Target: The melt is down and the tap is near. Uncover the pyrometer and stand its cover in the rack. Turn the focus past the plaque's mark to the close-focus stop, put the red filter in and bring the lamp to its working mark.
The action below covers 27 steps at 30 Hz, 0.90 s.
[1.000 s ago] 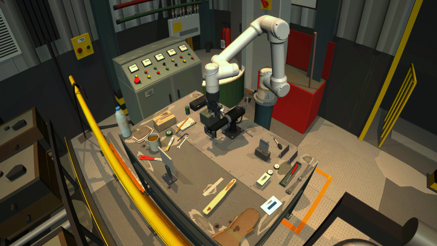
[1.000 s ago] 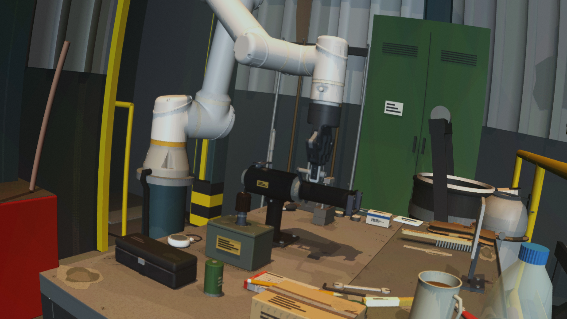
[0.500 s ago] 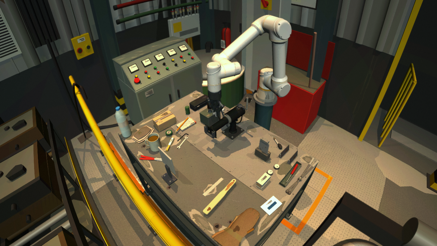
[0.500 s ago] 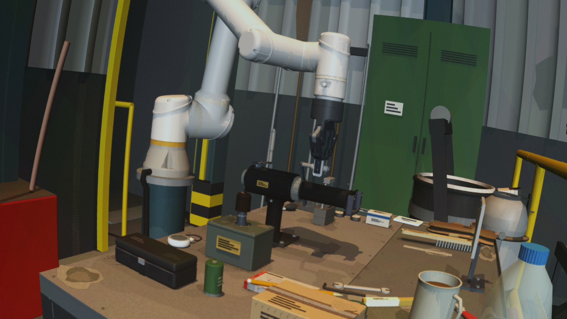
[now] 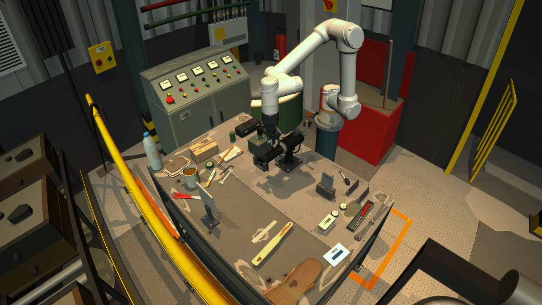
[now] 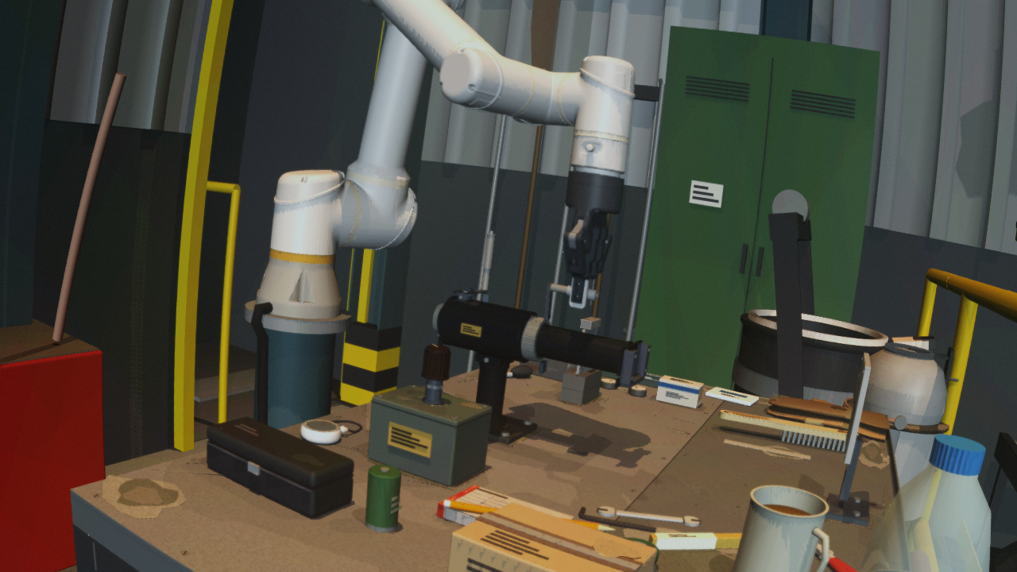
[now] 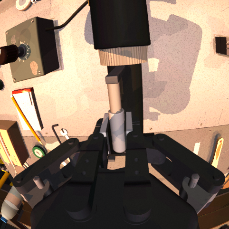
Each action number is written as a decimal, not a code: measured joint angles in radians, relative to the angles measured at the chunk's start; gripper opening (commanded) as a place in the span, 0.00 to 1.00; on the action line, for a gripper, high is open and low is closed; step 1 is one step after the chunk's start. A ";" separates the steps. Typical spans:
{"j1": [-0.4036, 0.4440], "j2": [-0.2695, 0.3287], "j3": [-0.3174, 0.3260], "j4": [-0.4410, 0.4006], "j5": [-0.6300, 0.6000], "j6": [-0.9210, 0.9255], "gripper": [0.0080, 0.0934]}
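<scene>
At the far middle of the bench the black pyrometer (image 6: 530,334) stands on a post, its tube lying level. I grip a short grey handle (image 7: 116,133) in my gripper (image 7: 115,140), just above the tube. A paler rod runs from the handle to a small grey block (image 7: 112,79) by the ribbed focus ring (image 7: 122,56). The green lamp box (image 6: 429,441) with its dark knob (image 6: 434,363) sits beside the pyrometer. The grey cover (image 5: 328,180) stands upright in the dark rack (image 5: 325,191) further along the bench.
A black case (image 6: 279,464) and a green can (image 6: 383,498) lie near the lamp box. A cardboard box (image 5: 203,149), notepad, wrenches and a mug (image 5: 190,176) crowd the left side. A small plaque stand (image 5: 208,203) rises near the front rail.
</scene>
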 measured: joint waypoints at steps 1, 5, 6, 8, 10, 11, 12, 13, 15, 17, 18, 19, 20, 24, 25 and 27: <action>0.004 0.000 0.000 0.001 0.000 0.004 0.00; 0.020 -0.001 0.000 0.001 0.000 0.020 0.00; 0.024 -0.001 0.000 0.001 0.000 0.024 0.00; 0.032 0.000 0.000 0.000 0.000 0.032 0.00; 0.039 0.000 0.000 -0.001 0.000 0.039 0.00; 0.043 0.001 0.001 -0.002 0.000 0.043 0.00; 0.047 0.002 0.001 -0.003 0.000 0.047 0.00; 0.050 0.002 0.001 -0.004 0.000 0.050 0.00; 0.057 0.004 0.002 -0.006 0.000 0.057 0.00; 0.064 0.005 0.003 -0.009 0.000 0.064 0.00; 0.067 0.006 0.004 -0.010 0.000 0.067 0.00; 0.070 0.007 0.004 -0.012 0.000 0.070 0.00; 0.073 0.008 0.005 -0.014 0.000 0.073 0.00; 0.084 0.012 0.007 -0.020 0.000 0.084 0.00; 0.086 0.014 0.008 -0.022 0.000 0.086 0.00; 0.091 0.016 0.009 -0.025 0.000 0.091 0.00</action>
